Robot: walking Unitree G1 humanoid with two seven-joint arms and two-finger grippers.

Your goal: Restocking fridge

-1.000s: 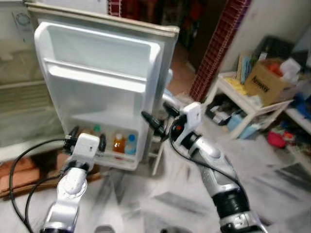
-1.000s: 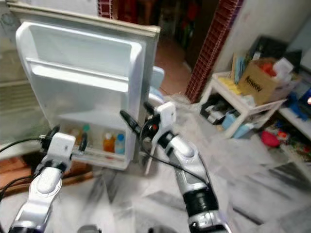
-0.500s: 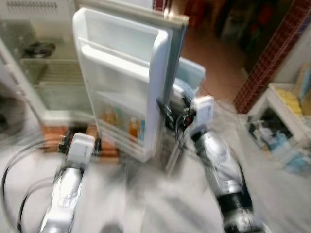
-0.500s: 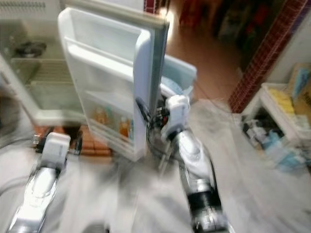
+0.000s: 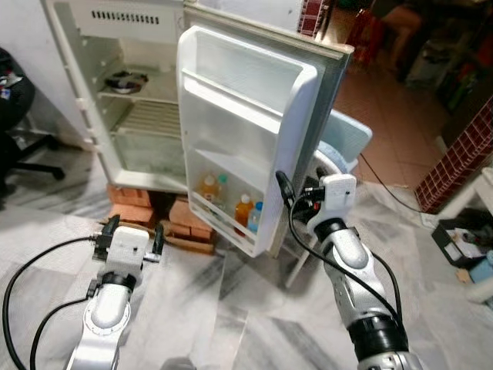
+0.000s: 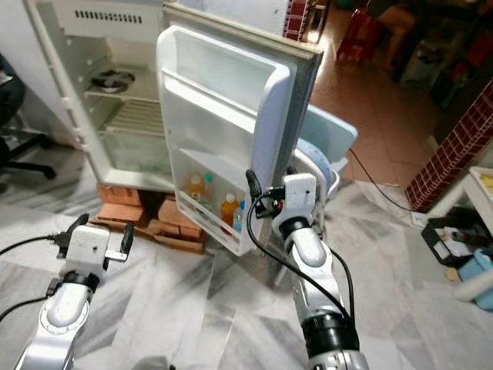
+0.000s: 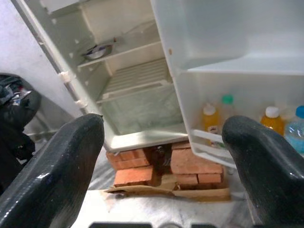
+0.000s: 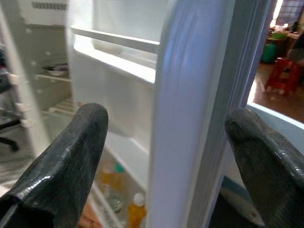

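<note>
The white fridge [image 5: 131, 100] stands open, with wire shelves and a metal bowl [image 5: 123, 79] inside. Its door [image 5: 246, 116] swings out toward me. Several bottles [image 5: 243, 210] with orange and clear drinks stand in the door's bottom shelf [image 7: 209, 137]. My right gripper [image 5: 296, 189] is open at the door's free edge. In the right wrist view that edge [image 8: 190, 114] runs between the two fingers without visible contact. My left gripper [image 5: 136, 223] is open and holds nothing. It hovers low over the floor in front of the fridge.
Red bricks [image 5: 146, 216] prop up the fridge. A black chair [image 5: 11, 116] stands at the far left. A pale blue chair [image 5: 343, 146] sits behind the door. A cluttered white shelf [image 5: 462, 223] is at the right. A person [image 5: 397, 19] is at the back right.
The whole view has swung left and sharpened, so the fridge's inside has come into sight. My right gripper stays at the door's free edge. The left gripper hangs low as before.
</note>
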